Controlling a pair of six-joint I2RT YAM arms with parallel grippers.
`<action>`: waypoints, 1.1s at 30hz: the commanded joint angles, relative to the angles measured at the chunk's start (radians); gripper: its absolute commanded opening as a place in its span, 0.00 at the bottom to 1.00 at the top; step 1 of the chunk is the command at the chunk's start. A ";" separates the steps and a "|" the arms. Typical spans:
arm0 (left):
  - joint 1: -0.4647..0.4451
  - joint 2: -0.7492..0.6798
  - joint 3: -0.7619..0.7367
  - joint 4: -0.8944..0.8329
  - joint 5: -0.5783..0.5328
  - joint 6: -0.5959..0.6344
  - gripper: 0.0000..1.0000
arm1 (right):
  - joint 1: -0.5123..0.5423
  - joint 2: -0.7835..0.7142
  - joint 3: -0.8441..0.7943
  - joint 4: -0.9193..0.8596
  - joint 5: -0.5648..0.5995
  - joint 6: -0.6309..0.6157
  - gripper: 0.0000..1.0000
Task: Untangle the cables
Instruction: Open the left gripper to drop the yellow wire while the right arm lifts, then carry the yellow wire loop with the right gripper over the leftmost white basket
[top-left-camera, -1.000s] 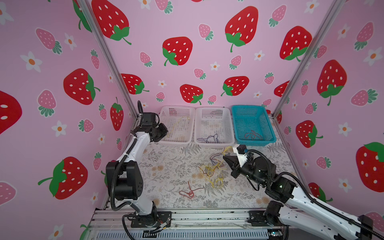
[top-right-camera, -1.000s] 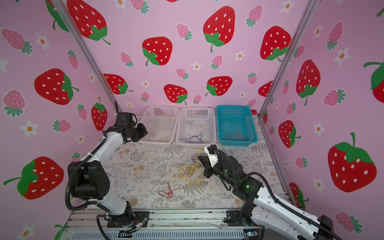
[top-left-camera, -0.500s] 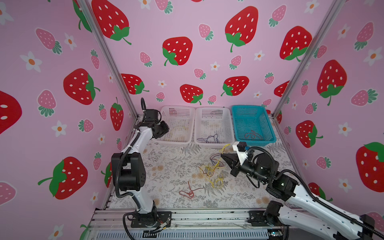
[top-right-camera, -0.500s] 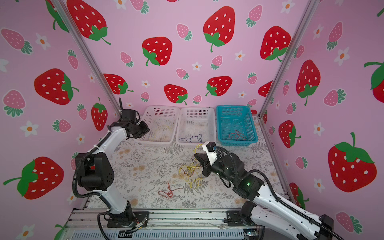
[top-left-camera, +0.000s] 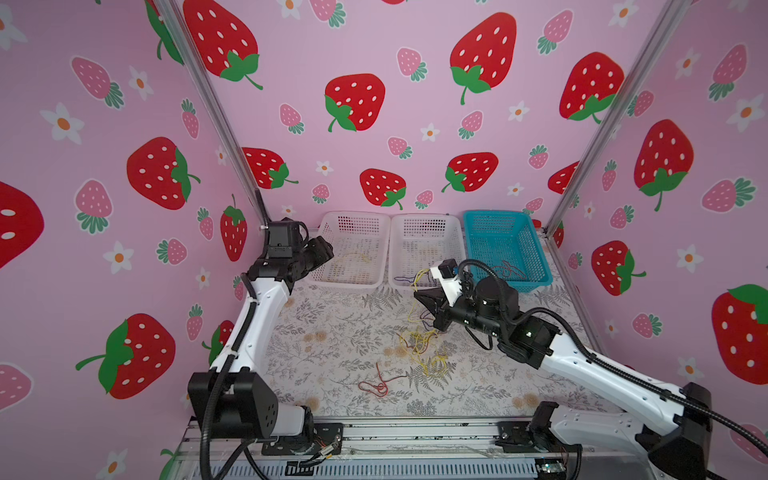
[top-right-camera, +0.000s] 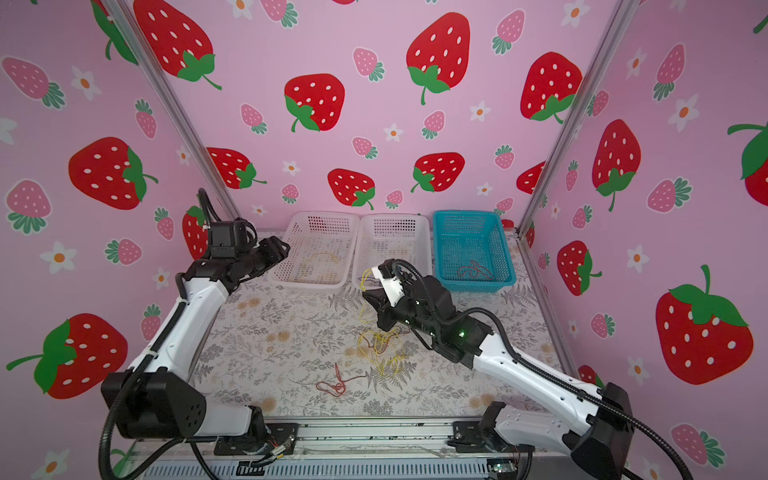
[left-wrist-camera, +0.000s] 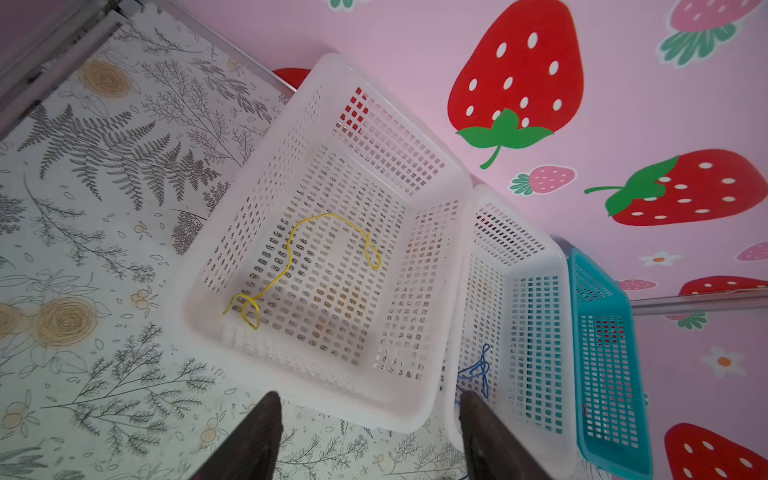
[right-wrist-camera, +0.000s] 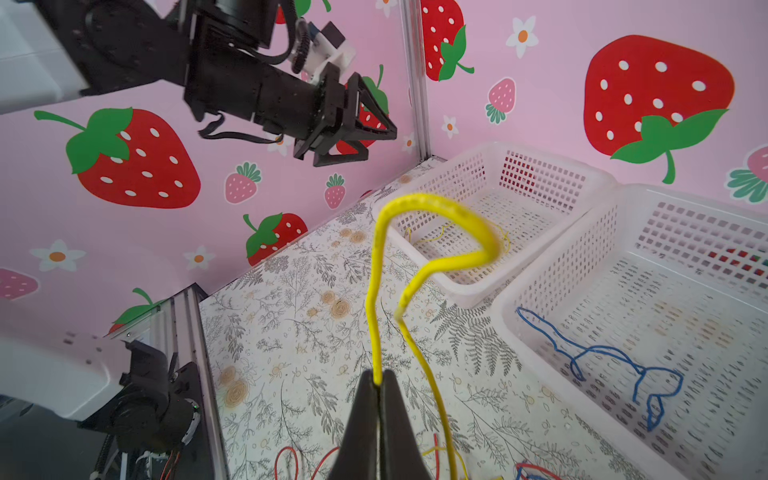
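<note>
Sorted wires (left-wrist-camera: 299, 257) lie in the baskets (top-left-camera: 428, 217) at twelve. Left gripper (left-wrist-camera: 368, 401), fingers apart and empty, at eleven; right gripper (right-wrist-camera: 379, 376) pinches a yellow cable (right-wrist-camera: 432, 202) above the central tangle (top-left-camera: 419, 340). That knot and a red cable (top-left-camera: 378, 384) at six remain.

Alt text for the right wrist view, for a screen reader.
The right gripper is shut on a yellow cable that loops up over the floral table. Beyond it, the near white basket holds a blue cable and the far white basket holds a second yellow cable. The left gripper hangs open above.
</note>
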 joint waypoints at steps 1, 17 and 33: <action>-0.002 -0.083 -0.080 -0.012 -0.066 0.025 0.75 | 0.003 0.100 0.107 -0.006 -0.031 -0.003 0.00; -0.055 -0.779 -0.660 0.102 -0.204 0.054 0.99 | -0.086 0.707 0.745 -0.077 -0.100 -0.032 0.00; -0.105 -0.859 -0.686 0.076 -0.271 0.033 0.99 | -0.144 1.279 1.354 -0.241 -0.156 -0.019 0.00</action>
